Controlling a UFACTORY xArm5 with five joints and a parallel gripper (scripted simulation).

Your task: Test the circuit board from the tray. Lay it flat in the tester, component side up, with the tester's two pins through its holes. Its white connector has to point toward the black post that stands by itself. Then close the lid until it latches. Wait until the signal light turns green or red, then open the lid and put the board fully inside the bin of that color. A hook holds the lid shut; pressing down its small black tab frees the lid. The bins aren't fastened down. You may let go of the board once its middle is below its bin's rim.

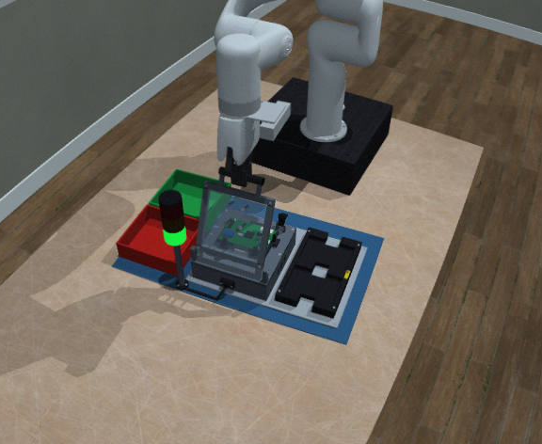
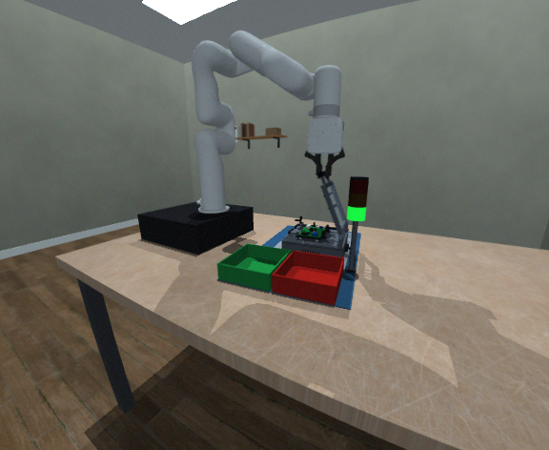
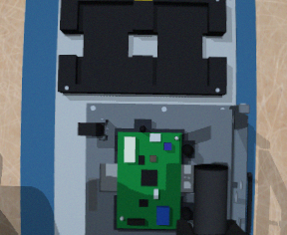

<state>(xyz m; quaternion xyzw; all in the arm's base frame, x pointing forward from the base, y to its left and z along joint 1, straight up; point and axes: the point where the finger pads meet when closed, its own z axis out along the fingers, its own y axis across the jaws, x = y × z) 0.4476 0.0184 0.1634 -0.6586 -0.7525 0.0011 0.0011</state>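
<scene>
The green circuit board lies flat in the grey tester, component side up. In the wrist view the board has its white connector at the end toward the tray. The tester's clear lid stands raised, tilted nearly upright. My gripper is above the tester and is shut on the lid's black handle bar at the lid's top edge. It also shows in the exterior view. The signal light glows green.
The green bin and the red bin stand side by side, left of the tester, both empty. The empty black tray lies right of the tester on the blue mat. The arm's black base stands behind.
</scene>
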